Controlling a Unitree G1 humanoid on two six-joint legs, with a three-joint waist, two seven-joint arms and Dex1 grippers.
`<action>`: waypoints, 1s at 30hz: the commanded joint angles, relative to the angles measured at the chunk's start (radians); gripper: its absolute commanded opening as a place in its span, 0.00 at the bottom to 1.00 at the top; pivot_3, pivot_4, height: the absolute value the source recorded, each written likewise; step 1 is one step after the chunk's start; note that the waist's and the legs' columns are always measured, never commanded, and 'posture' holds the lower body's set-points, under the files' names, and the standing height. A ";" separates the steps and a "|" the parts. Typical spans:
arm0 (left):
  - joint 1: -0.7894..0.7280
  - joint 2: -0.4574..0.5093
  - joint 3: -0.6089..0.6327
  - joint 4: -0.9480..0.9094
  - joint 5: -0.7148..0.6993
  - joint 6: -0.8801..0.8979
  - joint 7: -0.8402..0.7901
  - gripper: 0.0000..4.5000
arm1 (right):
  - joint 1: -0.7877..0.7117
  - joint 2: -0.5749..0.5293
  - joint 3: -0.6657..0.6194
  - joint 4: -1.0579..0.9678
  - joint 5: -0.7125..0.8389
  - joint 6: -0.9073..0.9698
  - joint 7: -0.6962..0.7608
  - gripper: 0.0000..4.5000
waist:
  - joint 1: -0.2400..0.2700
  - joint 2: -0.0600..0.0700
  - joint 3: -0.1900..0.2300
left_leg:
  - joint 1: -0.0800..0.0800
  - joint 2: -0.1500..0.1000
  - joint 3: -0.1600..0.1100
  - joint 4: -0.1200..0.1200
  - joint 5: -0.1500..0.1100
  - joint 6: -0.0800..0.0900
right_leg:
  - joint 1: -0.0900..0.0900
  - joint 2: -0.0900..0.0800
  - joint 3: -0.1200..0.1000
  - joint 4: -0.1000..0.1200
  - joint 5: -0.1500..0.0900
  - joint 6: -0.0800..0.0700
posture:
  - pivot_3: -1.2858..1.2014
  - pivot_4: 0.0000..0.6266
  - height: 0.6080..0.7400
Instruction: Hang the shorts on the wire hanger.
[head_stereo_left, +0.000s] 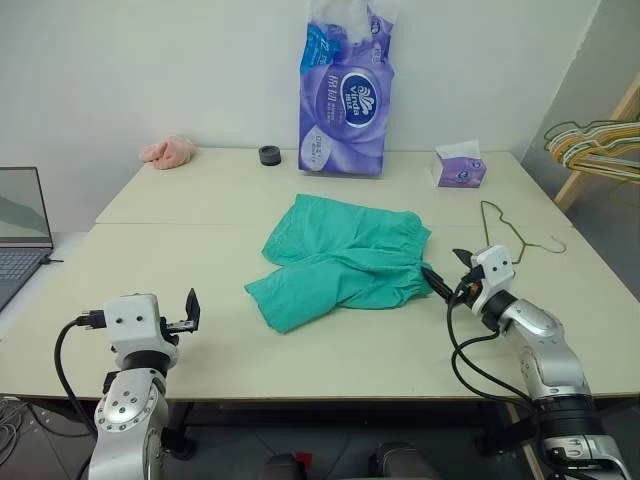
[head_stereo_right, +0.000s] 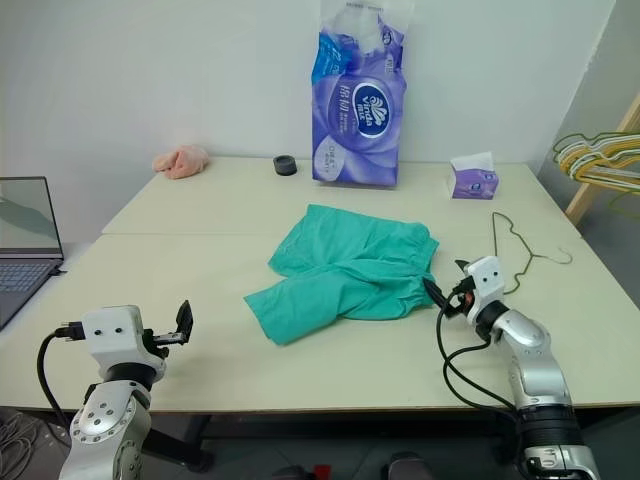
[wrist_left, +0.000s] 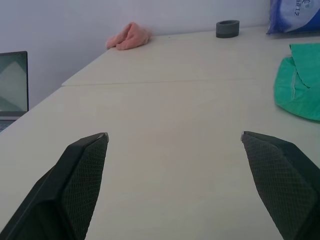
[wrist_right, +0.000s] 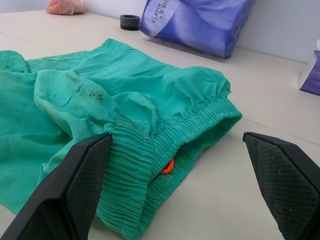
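Observation:
The teal-green shorts (head_stereo_left: 340, 262) lie flat and crumpled in the middle of the table, with the gathered waistband (wrist_right: 165, 145) toward the right. To their right on the tabletop lies the thin olive-gold wire hanger (head_stereo_left: 515, 237). My right gripper (head_stereo_left: 448, 270) is open at the waistband's end, low over the table. In the right wrist view one finger (wrist_right: 80, 185) overlaps the cloth and the other stands over bare table. My left gripper (head_stereo_left: 190, 315) is open over bare table at the front left, well apart from the shorts (wrist_left: 297, 85).
At the back of the table (head_stereo_left: 200, 200) stand a purple tissue pack (head_stereo_left: 345, 95), a small tissue box (head_stereo_left: 461, 168), a black tape roll (head_stereo_left: 269, 155) and a pink cloth (head_stereo_left: 168, 151). A laptop (head_stereo_left: 20, 240) sits far left. Coloured hangers (head_stereo_left: 600, 145) hang on a wooden rack at right.

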 joint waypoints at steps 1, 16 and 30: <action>-0.008 0.009 -0.002 -0.046 0.010 -0.037 -0.004 1.00 | -0.011 -0.001 -0.008 -0.051 0.008 0.001 -0.003 1.00 | 0.000 0.000 0.000 | 0.000 0.000 0.000 0.000 0.000 0.000 | 0.000 0.000 0.000 0.000 0.000 0.000 | 0.49 0.03 1.00; -0.012 0.010 0.005 -0.046 -0.009 -0.004 -0.004 1.00 | -0.012 -0.003 -0.002 -0.067 0.010 0.006 0.014 1.00 | -0.001 0.000 0.000 | 0.000 0.000 0.005 0.000 0.000 0.000 | -0.002 0.000 0.006 0.000 0.000 0.001 | 0.49 0.03 1.00; -0.025 0.022 0.000 -0.050 -0.125 0.010 -0.102 1.00 | 0.002 -0.021 0.015 -0.116 0.027 0.007 0.077 1.00 | -0.003 0.000 0.001 | 0.000 0.000 0.007 0.000 0.000 0.000 | -0.003 0.000 0.007 0.000 0.000 0.001 | 0.48 0.04 1.00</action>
